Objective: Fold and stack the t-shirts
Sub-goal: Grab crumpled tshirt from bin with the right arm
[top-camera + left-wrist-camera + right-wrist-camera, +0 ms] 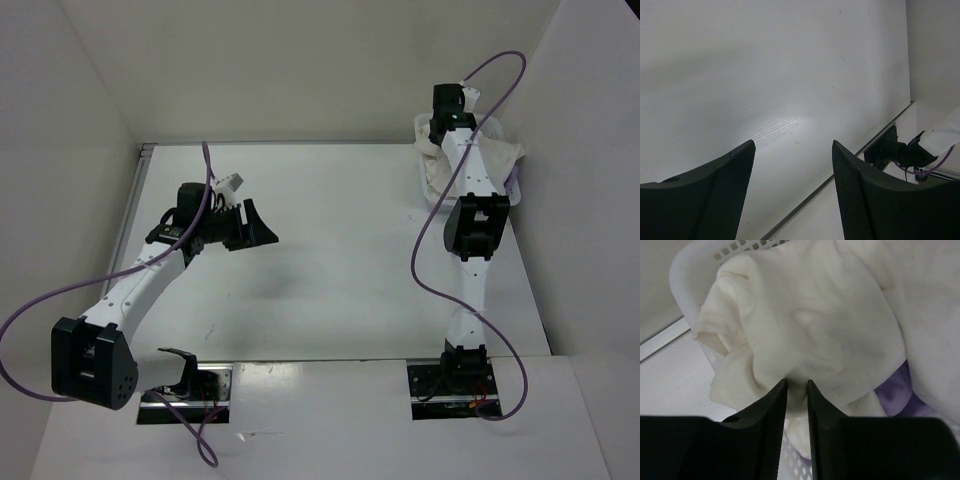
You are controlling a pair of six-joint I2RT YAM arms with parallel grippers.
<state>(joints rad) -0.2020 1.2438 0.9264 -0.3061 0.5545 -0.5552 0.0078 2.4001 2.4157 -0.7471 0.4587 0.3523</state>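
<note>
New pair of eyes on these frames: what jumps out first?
The crumpled white t-shirt heaped in the white lattice basket at the far right corner of the table. The right gripper is pinched on a fold of it, and a bit of lilac t-shirt peeks out beneath. Next, the left gripper, hanging open and empty above the table's left side.
</note>
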